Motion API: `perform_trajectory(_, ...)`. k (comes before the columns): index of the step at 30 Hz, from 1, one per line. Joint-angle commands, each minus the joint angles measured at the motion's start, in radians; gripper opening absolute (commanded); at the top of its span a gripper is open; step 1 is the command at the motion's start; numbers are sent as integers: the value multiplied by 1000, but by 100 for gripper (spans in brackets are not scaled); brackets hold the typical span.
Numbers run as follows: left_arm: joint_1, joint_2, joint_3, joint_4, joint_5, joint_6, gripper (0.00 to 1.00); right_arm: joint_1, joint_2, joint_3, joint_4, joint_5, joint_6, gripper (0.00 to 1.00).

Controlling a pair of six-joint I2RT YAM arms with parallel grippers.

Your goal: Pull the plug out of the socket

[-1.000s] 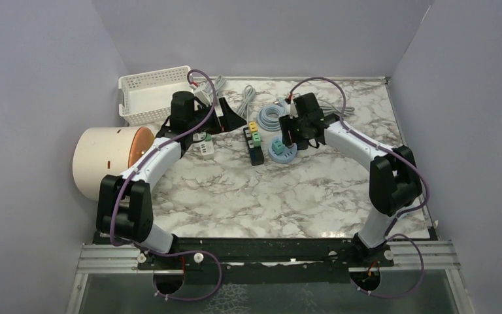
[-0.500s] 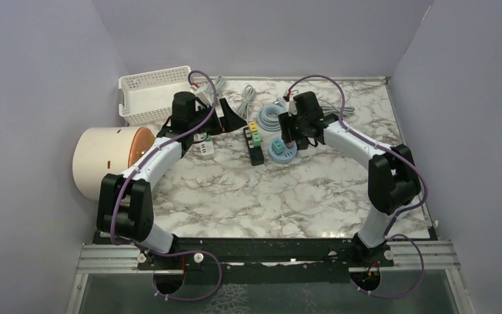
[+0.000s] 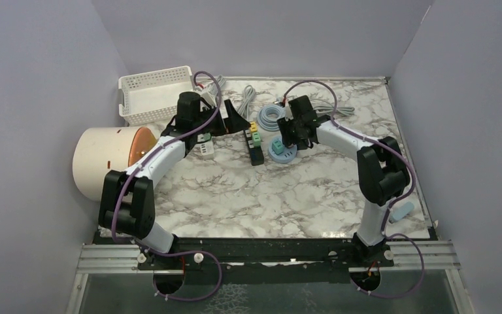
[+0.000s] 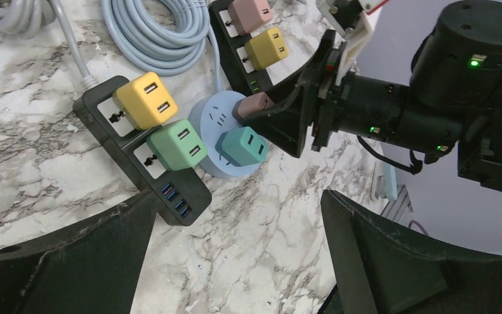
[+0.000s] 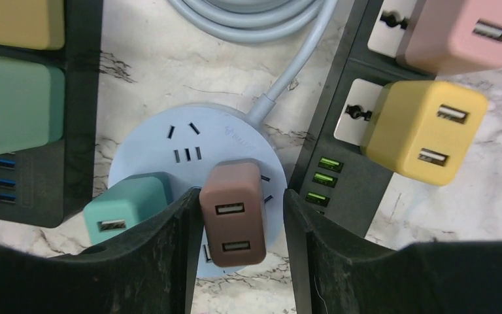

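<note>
A brown plug (image 5: 233,212) stands in a round pale-blue socket (image 5: 170,147), beside a teal plug (image 5: 127,206). My right gripper (image 5: 240,216) is open and straddles the brown plug: the left finger touches its side, the right finger stands a small gap off. From above, the right gripper (image 3: 292,134) is over the socket (image 3: 282,152). My left gripper (image 3: 232,118) is open and empty, hovering high above the black power strip left of the socket. The left wrist view also shows the brown plug (image 4: 255,103) between the right fingers.
A black power strip (image 4: 137,157) with yellow and green plugs lies left of the socket. A second black strip (image 5: 353,163) with pink and yellow plugs lies right of it. A coiled cable (image 3: 271,116), a white basket (image 3: 153,91) and a cream cylinder (image 3: 104,160) stand around.
My right gripper has moved a little left and down over the round socket, its fingers now either side of the brown plug. My left gripper has shifted slightly right.
</note>
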Motion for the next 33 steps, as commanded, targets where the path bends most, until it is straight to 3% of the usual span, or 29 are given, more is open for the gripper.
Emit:
perform_trajectory(1,-26,14,15,-16,-33,2,98,-2,44,24,6,12,-8,46)
perform_trajectory(6,-38,11,-26,-11,-68,-39,97,-2,42,7,7,-7,4,4)
perform_trajectory(7,-42,10,-36,2,-73,-52,97,-2,35,3,7,-7,10,1)
perform_trajectory(17,-123,74,-30,149,-118,-150,97,-2,-150,-9,46,-129,156,1)
perform_trajectory(25,-271,199,20,227,-181,-190,96,-2,-170,47,-15,-182,217,1)
perform_trajectory(33,-310,237,31,238,-225,-188,90,-2,-193,81,-32,-215,243,1)
